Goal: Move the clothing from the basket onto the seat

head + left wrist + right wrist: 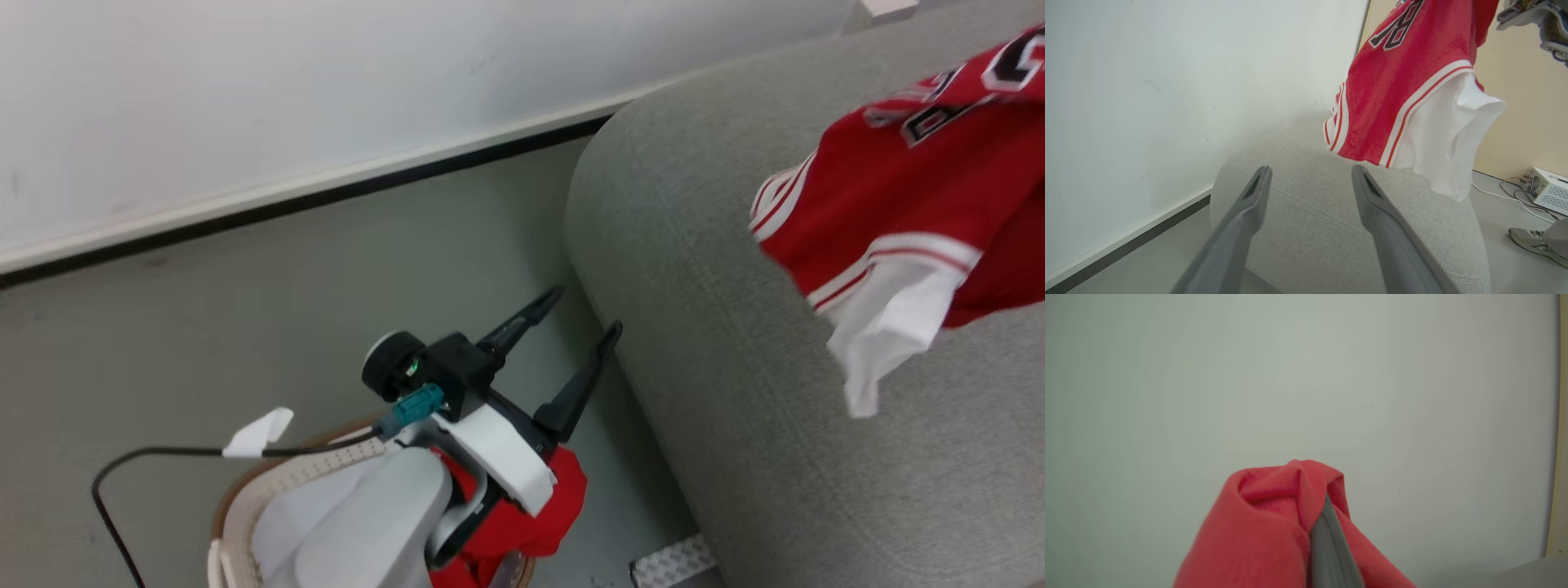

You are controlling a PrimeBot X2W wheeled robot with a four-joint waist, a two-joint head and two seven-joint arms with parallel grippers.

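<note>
The red jersey [890, 188] hangs in the air over the light-grey seat [718, 327]. Its black-and-white numerals are at the top, its white-striped hem lower down, and a white flap dangles from the lowest corner. From my left wrist view the jersey [1404, 81] hangs just above the seat's [1310, 228] rounded top, and I cannot tell whether the white flap touches it. My right pincer [1319, 506] is clenched on a bunch of the same red cloth [1265, 531]. One dark finger [1329, 547] shows and the other is buried in the folds, with the pale wall behind.

The plain red piece [522, 514] is in the basket [245, 490], spilling over the edge nearest the seat, under my left forearm. The basket stands on the grey floor [326, 286], close beside the seat.

My left pincer [588, 309] is released and grasps nothing. It is above the floor between basket and seat, and its fingers point at the seat's flank. In the wrist view the left pincer [1310, 168] has its fingers spread wide.

Further out on the floor past the seat are a person's shoe [1531, 241] and a white box [1547, 190] with cables.
</note>
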